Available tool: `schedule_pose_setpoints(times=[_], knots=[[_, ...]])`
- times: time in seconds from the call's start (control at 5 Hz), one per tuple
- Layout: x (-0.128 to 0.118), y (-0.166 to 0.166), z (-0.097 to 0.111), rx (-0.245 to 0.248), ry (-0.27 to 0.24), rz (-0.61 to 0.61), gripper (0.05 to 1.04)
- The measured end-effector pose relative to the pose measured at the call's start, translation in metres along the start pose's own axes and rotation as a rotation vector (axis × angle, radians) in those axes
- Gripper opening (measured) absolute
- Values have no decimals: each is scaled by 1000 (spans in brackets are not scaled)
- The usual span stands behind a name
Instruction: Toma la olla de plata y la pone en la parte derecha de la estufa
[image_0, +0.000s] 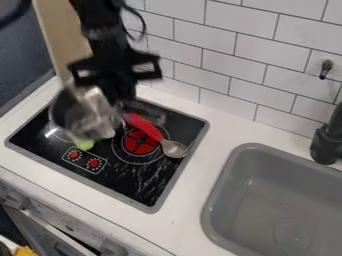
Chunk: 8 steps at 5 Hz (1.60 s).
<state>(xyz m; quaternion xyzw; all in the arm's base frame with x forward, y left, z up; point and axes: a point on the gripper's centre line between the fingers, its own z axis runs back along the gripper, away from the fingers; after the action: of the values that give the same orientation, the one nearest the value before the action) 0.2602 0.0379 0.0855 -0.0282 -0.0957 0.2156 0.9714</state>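
Over the left part of the black stovetop (143, 187), the silver pot (83, 115) shows as a blurred shape, its round opening turned toward the left of the view. Just beside it, nearer the tiled wall (240, 57), the black gripper (119, 82) hangs down from the upper left. The gripper has hold of the pot, but how far open it is cannot be made out, since blur covers the place where the two meet. Below the pot, partly hidden by it, is a yellow-green thing (83, 143), near the two red knob markings (84, 159) on the stovetop. A spoon (175, 148) with a red handle (143, 125) lies at a slant across the red burner (139, 145), its silver bowl toward the right edge of the stovetop. Farther right, set into the white counter (190, 212), is a gray sink (224, 182), with a black faucet (326, 142) at its far right
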Motion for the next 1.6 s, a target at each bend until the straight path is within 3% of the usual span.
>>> schedule_pose_setpoints(times=[0.2, 0.6, 0.8, 1.2, 1.4, 1.6], knots=[[-27, -34, -28, 44, 10, -156, 89], [-47, -41, -70, 120, 48, -226, 86], [-51, -37, -88, 161, 83, -235, 86], [-47, -40, -104, 180, 151, -240, 122], [-44, -40, -102, 191, 148, -240, 308], [-42, -39, -101, 199, 148, -242, 606]])
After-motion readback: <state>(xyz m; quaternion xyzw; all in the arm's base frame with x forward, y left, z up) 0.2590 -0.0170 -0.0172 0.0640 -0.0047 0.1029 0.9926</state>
